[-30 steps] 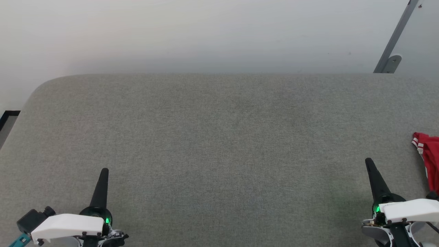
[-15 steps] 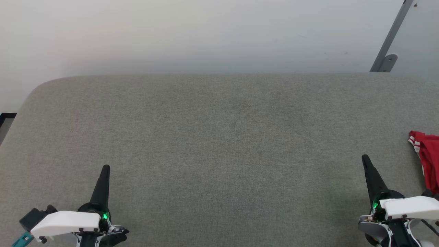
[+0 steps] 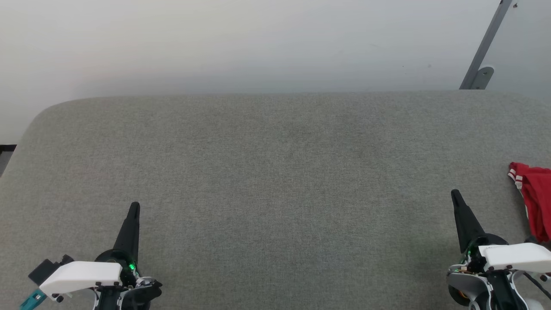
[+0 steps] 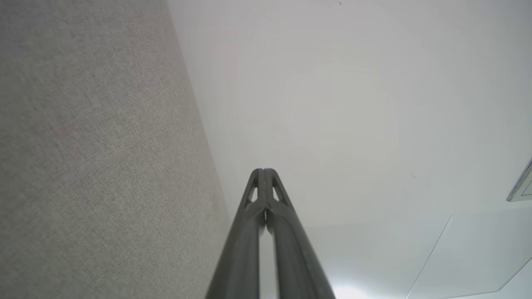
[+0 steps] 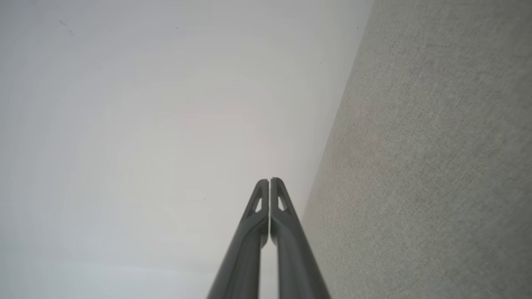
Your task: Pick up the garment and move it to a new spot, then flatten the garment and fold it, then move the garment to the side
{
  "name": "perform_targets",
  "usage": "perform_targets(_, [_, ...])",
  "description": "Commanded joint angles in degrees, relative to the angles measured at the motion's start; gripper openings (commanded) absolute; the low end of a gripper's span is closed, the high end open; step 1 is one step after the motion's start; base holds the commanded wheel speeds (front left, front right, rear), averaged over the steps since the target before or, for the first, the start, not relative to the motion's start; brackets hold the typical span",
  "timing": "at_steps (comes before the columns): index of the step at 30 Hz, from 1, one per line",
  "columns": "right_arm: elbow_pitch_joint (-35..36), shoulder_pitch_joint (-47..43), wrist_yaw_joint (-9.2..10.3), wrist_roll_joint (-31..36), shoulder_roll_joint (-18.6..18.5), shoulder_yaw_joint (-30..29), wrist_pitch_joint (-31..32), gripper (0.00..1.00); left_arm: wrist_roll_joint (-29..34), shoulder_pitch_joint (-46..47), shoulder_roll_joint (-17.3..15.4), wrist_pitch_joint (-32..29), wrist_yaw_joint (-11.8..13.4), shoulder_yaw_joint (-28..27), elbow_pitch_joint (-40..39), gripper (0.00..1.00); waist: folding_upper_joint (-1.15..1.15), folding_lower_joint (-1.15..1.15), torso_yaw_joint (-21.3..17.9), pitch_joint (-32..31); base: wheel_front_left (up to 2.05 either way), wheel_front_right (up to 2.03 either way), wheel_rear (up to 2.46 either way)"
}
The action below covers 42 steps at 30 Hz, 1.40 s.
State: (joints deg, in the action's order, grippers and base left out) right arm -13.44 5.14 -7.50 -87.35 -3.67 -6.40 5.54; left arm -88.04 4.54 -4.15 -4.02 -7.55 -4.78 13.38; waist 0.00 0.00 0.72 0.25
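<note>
A big, soft grey cloth-covered surface (image 3: 275, 172) with a rounded far left corner takes up most of the head view. Past its far edge there is a plain white area (image 3: 215, 43); I cannot tell if it is wall or floor.

The red knit garment (image 3: 536, 198) with white stripes on its trim lies crumpled at the right edge of the surface, about halfway between the near edge and the far edge. The side of the picture cuts part of it off, so its whole shape cannot be told. Nothing is touching it.

The left gripper (image 3: 134, 205), a white shell with two long dark fingers, is over the near left part of the surface and points toward the far edge. The left wrist view (image 4: 264, 170) shows its fingers pressed together with nothing between them.

The right gripper (image 3: 453, 192), also white with long dark fingers, is over the near right part of the surface, near the garment but apart from it. The right wrist view (image 5: 269, 180) shows its fingers pressed together too, with nothing in them.

A thin grey metal bar (image 3: 484, 47) leans in the white area past the far right corner.
</note>
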Motion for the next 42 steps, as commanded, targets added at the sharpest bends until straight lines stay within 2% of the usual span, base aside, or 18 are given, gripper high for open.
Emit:
perform_targets(1, [-0.15,0.61,0.01,-1.04,0.28,-0.17,0.35,0.00,-0.94,1.21,-0.05,-0.46,0.11,-0.31,0.05,0.00,0.00,0.00,-0.08,-0.01,0.00,0.00,0.00])
perform_targets(15, [-0.72,1.40,0.02,-5.37,0.97,-0.20,1.15,0.00,-5.49,2.05,0.60,-1.94,0.12,-0.86,0.74,0.00,0.00,0.00,-0.72,-0.07,0.00,0.00,0.00])
perform_targets(42, [-0.65,1.26,0.02,-5.15,0.92,-0.17,1.09,0.00,-4.88,2.00,0.83,-2.17,0.12,-1.16,0.71,0.00,0.00,0.00,-0.72,-0.07,0.00,0.00,0.00])
